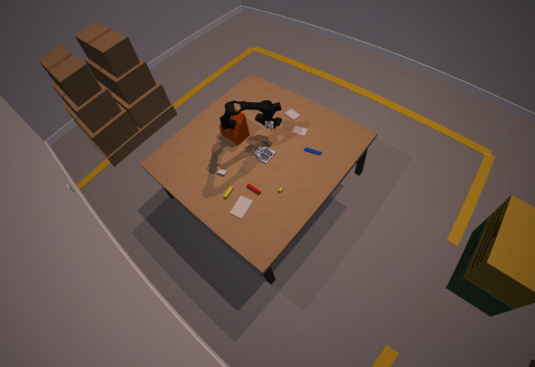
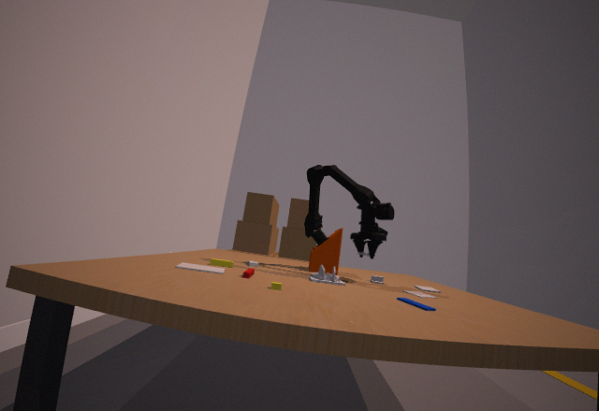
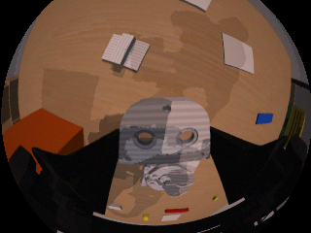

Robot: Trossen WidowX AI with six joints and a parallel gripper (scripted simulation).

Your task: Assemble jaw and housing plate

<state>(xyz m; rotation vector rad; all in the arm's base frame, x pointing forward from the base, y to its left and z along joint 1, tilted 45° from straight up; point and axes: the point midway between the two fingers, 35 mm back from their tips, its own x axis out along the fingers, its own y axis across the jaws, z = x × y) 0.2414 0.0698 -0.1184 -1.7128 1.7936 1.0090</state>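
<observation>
The claw (image 1: 270, 122) (image 2: 366, 255) (image 3: 163, 132) hangs over the surface (image 1: 302, 207) (image 2: 290, 310) (image 3: 160, 29), its fingers set wide and pinching the plate (image 1: 268, 124) (image 2: 363, 254) (image 3: 165, 114) by its two sides. From the wrist I see the plate broad face on, two ringed holes side by side between the fingertips, a smaller hole off to one edge.

The base (image 1: 264, 154) (image 2: 327, 281) (image 3: 170, 179) sits on the surface, apart from the plate and lower. Seen from above, it lies on the side of the claw toward the red bar (image 1: 253, 189) (image 2: 248, 272) (image 3: 177, 211); in the wrist view it shows just past the plate's long edge. Two jaws seem to stand on it, though I can't tell from here whether their teeth mesh.

To my eye the job is at carrying the plate across. The next move turns on that offset: the claw should travel sideways to the base, then turn so the line through the two ringed holes matches the line of the stubs. If that line is off, I'd expect the plate to catch on one stub and tip.
</observation>
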